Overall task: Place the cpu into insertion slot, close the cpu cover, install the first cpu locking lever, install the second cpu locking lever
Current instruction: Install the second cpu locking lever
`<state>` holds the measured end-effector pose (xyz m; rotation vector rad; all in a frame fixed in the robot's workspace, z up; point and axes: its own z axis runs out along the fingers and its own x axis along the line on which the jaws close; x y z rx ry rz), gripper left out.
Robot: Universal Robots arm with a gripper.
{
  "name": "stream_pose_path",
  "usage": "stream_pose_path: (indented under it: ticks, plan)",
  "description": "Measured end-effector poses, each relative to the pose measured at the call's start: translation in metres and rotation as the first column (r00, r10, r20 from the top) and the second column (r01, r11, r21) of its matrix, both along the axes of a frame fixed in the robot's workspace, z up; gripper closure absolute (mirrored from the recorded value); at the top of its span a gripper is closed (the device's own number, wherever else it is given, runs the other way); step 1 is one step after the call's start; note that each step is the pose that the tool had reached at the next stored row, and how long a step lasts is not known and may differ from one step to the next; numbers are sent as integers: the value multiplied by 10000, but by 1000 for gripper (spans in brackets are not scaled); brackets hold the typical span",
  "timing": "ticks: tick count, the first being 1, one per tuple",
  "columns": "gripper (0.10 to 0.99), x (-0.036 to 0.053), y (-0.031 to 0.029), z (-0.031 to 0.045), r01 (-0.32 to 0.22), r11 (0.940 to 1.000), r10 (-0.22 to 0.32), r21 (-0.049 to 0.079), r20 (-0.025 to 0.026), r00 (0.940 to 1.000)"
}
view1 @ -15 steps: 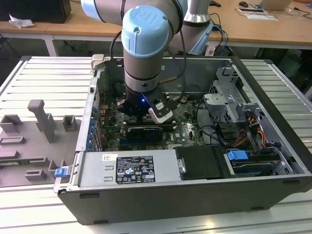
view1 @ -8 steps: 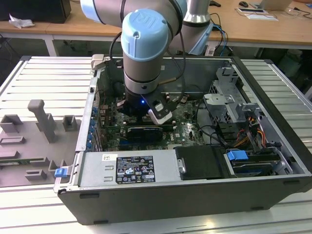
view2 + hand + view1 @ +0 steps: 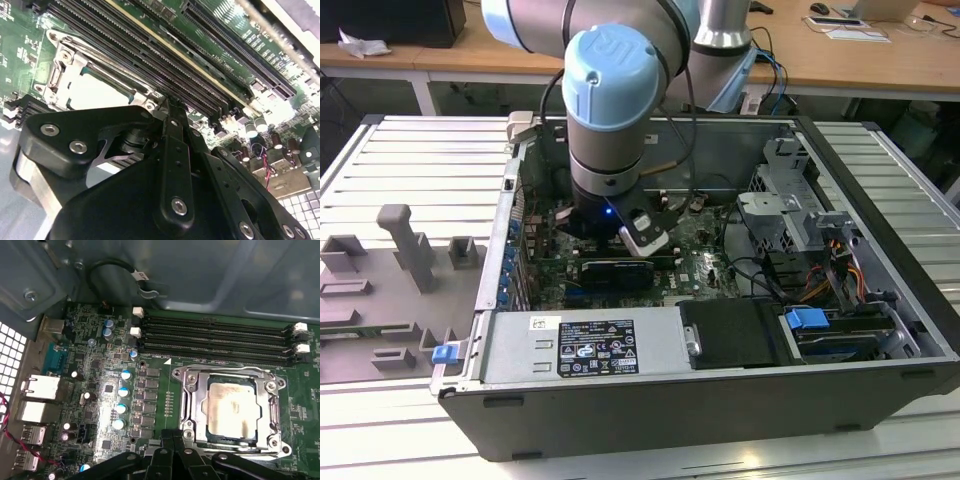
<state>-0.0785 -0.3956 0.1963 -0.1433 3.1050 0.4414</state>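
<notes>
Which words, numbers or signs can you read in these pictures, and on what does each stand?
Power supply label: print too small to read.
Motherboard lettering: blurred, unreadable.
Cable tag: too small to read.
Nothing can be quoted.

A ribbed metal surface [image 3: 410, 160] carries the open computer case [image 3: 720, 400] and, at the exterior view's left, grey fixture blocks [image 3: 405, 250].
</notes>
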Motion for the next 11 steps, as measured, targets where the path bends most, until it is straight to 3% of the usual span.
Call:
stream_pose_path:
  ticks: [2, 6, 11]
  plan:
    - [984, -1, 1, 36, -2, 10000, 2, 11, 4, 10000]
    - [984, -2, 1, 187, -3, 10000, 3, 12, 2, 10000]
    - [984, -2, 1, 223, -4, 10000, 4, 21, 4, 10000]
